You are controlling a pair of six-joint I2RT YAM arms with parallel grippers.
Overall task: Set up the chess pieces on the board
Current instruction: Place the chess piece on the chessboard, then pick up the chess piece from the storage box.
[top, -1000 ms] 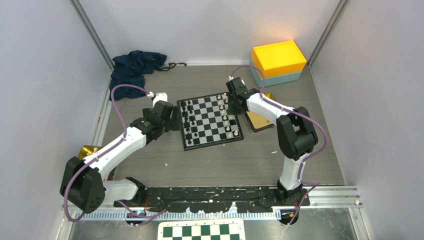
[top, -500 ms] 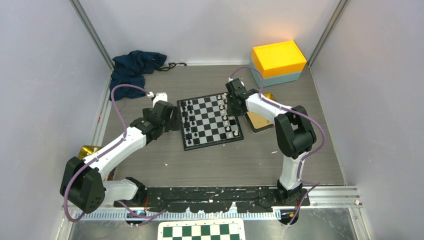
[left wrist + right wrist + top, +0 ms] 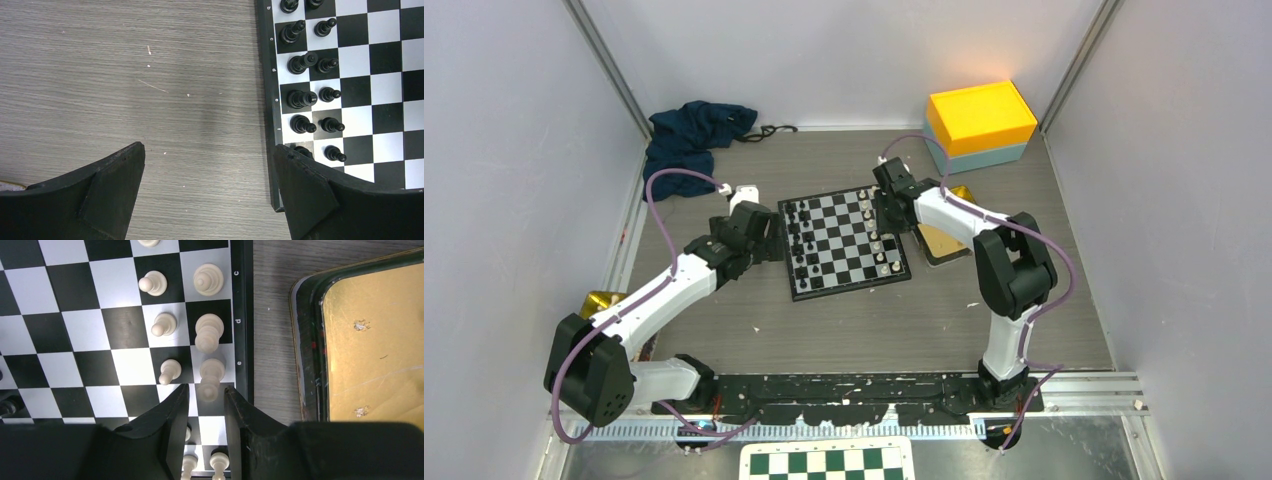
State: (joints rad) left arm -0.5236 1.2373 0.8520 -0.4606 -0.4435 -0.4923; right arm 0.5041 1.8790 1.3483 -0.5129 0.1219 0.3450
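From above, two arms reach over a grey worktop [image 3: 854,320] toward one board [image 3: 849,215] lying at its middle. The left end effector [image 3: 769,238] hangs at the board's left edge and the right end effector [image 3: 882,212] over its right edge. Black pieces [image 3: 798,245] line the left side in two columns and white pieces [image 3: 880,245] line the right side, all too small here to count. There is one yellow box [image 3: 980,115] on a teal base at the far right. One dark blue cloth [image 3: 692,135] lies far left, one gold tray [image 3: 944,243] sits just right of the board, and one green-and-white checkered panel [image 3: 827,462] lies at the near edge.

In the left wrist view, the left end effector [image 3: 209,152] is wide open and holds nothing. One of its two fingers [image 3: 112,192] is over bare worktop, and the other is over the board's border [image 3: 274,100]. Twelve black pieces [image 3: 301,98] stand in two columns of six, with the nearest one partly hidden by the right finger.

In the right wrist view, the right end effector [image 3: 206,390] has its two fingers [image 3: 167,432] slightly parted, gripping nothing. The top of one tall white piece [image 3: 211,371] stands at the mouth of the gap, with clearance on both sides. Seven white pieces [image 3: 154,283] show beyond the fingertips, four in the inner column and three in the outer. Parts of three more show low in the gap. The gold tray [image 3: 370,340] lies just beside the board [image 3: 60,330].
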